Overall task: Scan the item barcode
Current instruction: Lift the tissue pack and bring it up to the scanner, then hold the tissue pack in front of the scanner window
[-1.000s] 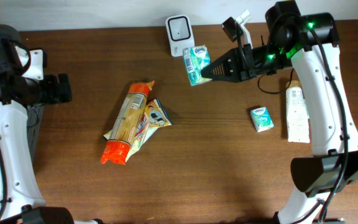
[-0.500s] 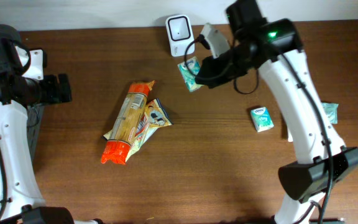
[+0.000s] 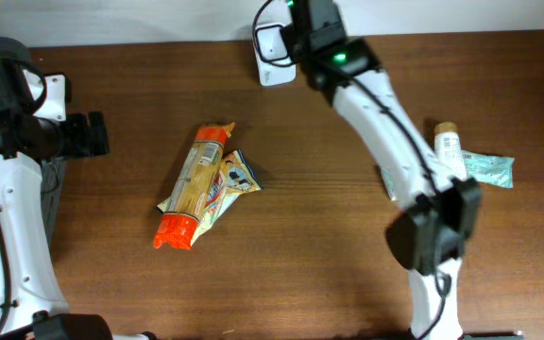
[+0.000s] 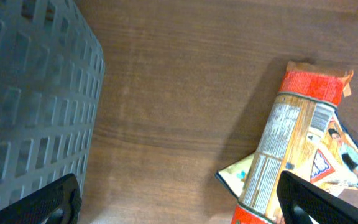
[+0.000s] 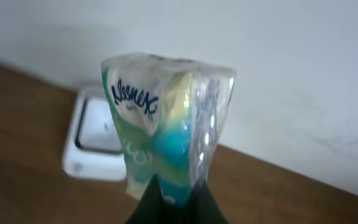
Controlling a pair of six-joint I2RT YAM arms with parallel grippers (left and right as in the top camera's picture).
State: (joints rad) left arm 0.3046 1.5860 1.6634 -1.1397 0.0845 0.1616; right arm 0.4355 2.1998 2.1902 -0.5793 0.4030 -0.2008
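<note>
Right wrist view: my right claw [image 5: 169, 200] is clamped on the lower edge of a tissue pack [image 5: 166, 121]. It holds the pack in mid-frame, off the worktop [image 5: 17, 186], with the white scanner [image 5: 95, 137] just behind it at left centre, close to the wall. From overhead, the pack is hidden under my right arm [image 3: 366, 90], which reaches to the top centre of the frame.

My left claw [image 4: 179, 202] hangs idle with its jaws wide apart. It is beside the grey basket [image 4: 30, 93], and the pasta packet [image 4: 291, 155] lies at the lower right of its view.

I judge this to be the presenting step, with the pack brought to the scanner but not yet read. No barcode shows on the face I can see. The next move therefore calls for turning the pack until its printed code squarely faces the scanner window, then holding it steady.

A second ago the pack hung higher, to the right of the scanner. My right arm has since swung down, toward the wall and left across it, uncovering the bottle [image 3: 449, 146] at the right of the frame. My left arm has not moved.
</note>
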